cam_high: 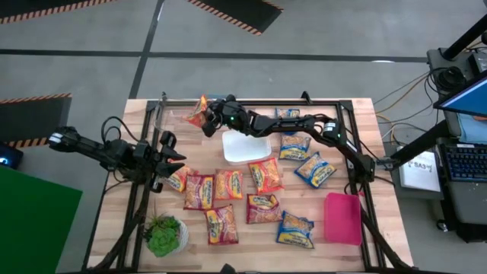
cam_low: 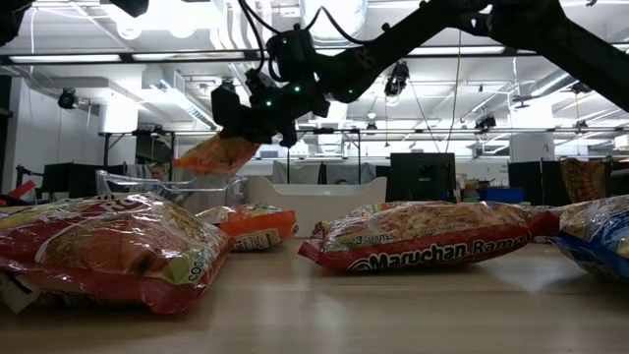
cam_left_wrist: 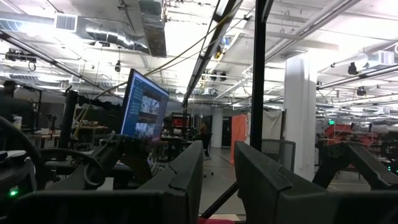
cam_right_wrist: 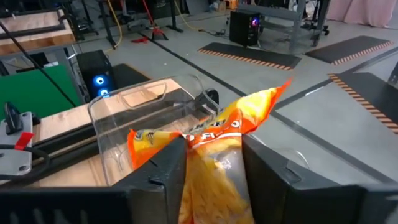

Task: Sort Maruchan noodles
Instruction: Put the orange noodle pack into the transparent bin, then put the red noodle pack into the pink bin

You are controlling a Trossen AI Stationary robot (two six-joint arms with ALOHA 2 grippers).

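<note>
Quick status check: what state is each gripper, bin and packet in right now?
Right gripper: over the clear bin, orange packet between its fingers.
Left gripper: at the table's left edge, holding nothing.
Clear bin: upright, looks empty.
White bin: empty.
Pink bin: empty.
Other packets: flat on the table.

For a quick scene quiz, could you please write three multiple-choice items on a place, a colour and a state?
1. Where is the right gripper?
A. over the clear plastic bin at the table's far edge
B. over the pink bin
C. beside the plant

2. What colour is the crinkly noodle packet between its fingers?
A. blue
B. orange
C. green

3. What is inside the white rectangular bin?
A. two packets
B. a plant
C. nothing visible

Answers: 1 A, the high view shows it there; 2 B, the right wrist view shows orange plastic; 3 C, its floor shows bare white.
</note>
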